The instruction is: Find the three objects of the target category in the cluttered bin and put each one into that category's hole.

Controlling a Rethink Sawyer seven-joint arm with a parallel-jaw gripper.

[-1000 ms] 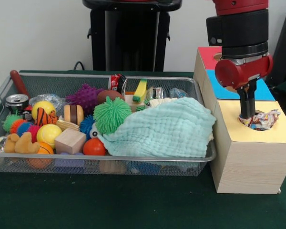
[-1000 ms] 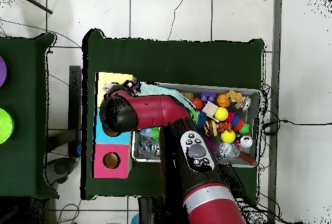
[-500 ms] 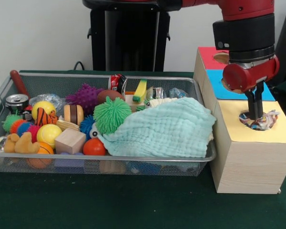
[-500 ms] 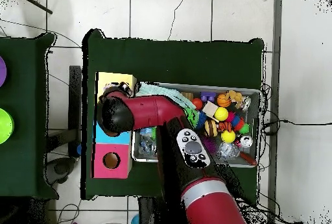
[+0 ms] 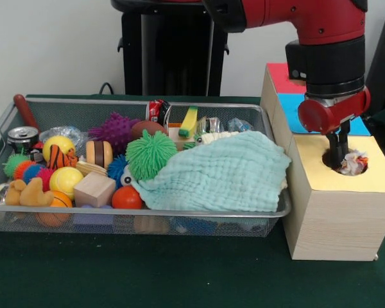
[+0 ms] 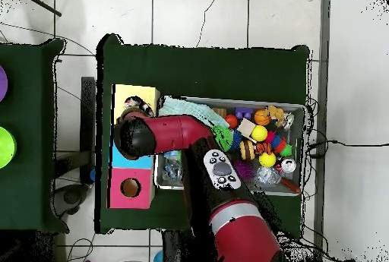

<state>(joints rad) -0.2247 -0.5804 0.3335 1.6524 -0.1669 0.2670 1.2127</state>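
The pincer (image 5: 338,159) stands upright over the yellow box's hole (image 5: 346,164); whether it grips I cannot tell. The crumpled wrapper (image 5: 354,163) sits in the hole, touching its right side.

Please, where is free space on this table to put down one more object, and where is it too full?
Free: the green table cloth in front of the wire mesh bin, and before the wooden sorting box. Crowded: the bin itself, packed with toys and a mint green cloth. The box's yellow hole holds a crumpled wrapper under the gripper.
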